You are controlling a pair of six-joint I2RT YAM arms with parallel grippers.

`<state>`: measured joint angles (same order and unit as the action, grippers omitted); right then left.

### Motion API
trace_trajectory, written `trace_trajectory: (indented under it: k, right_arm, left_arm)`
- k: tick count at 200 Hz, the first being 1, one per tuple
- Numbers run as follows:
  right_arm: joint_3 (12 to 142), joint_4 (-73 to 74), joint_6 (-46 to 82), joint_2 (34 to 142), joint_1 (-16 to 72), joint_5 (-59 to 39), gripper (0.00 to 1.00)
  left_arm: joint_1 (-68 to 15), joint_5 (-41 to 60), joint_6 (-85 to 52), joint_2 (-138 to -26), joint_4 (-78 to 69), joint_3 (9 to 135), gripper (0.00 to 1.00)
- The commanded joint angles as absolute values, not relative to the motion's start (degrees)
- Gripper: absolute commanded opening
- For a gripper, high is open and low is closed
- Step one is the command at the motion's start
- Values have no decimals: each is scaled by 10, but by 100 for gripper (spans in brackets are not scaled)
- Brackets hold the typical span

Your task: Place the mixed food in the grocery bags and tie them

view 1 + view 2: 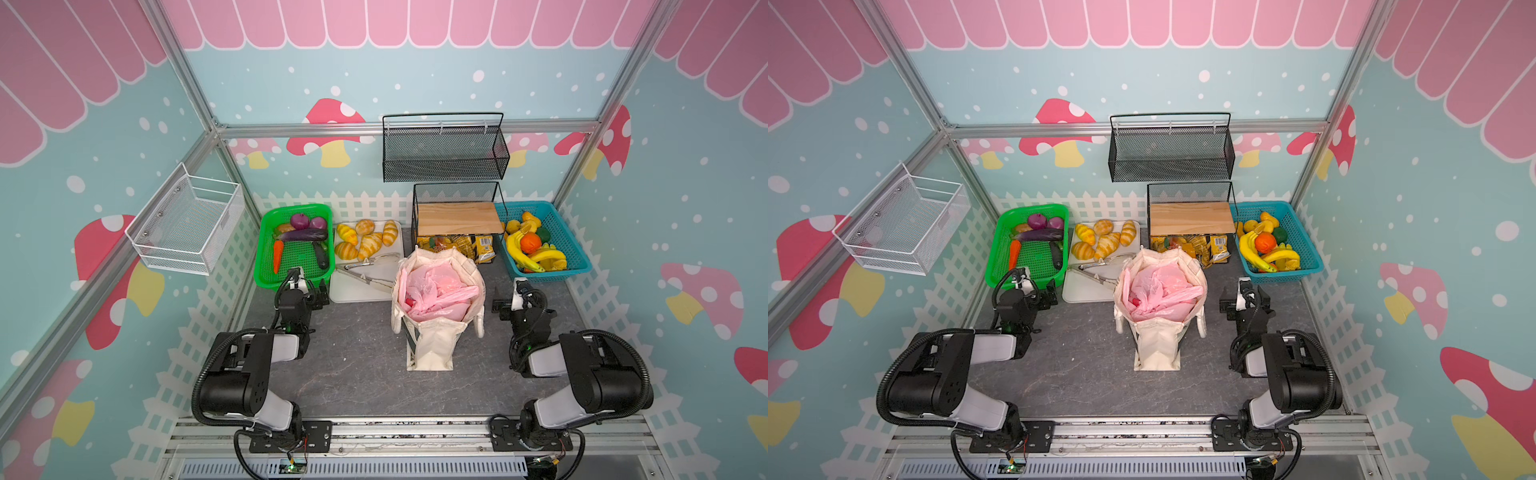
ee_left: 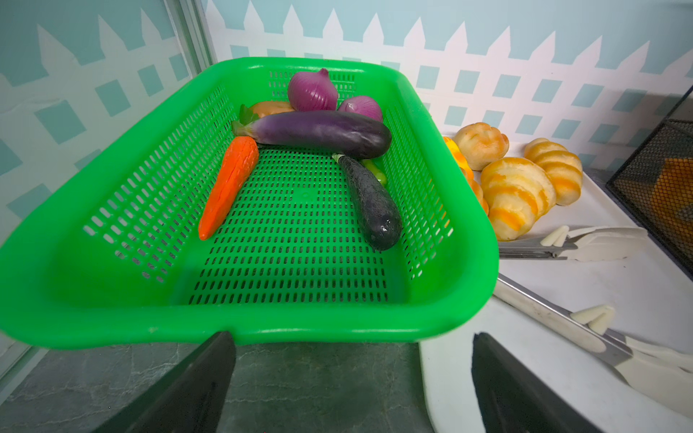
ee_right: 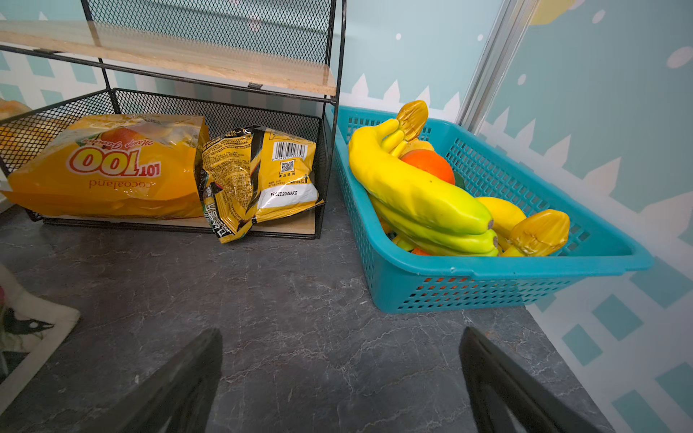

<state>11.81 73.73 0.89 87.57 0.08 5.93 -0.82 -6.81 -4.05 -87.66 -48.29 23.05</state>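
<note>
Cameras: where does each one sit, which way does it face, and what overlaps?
Top views: high above the robot's base, looking down over the table; left arm and right arm show.
Left wrist: on the left arm, facing the green basket; open left gripper shows.
Right wrist: on the right arm, facing the snack rack and blue basket; open right gripper shows.
Shared: both top views also show both baskets and the rack.

Two eggplants (image 2: 322,133) (image 2: 371,204), one carrot (image 2: 228,187), two onions (image 2: 313,92) (image 2: 362,108), two grocery bags (image 1: 432,349) (image 1: 432,286)
</note>
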Motion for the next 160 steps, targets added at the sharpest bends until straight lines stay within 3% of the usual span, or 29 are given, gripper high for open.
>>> trace_trajectory:
  k: [1,160]
  right_arm:
    - [114,761,3,876,0,56,100]
    - [116,760,-18,878,1,9,99]
  left_arm:
    - [-7,-65,-28,-880,-498,228,100]
    - [-9,-69,-27,-881,-496,229,100]
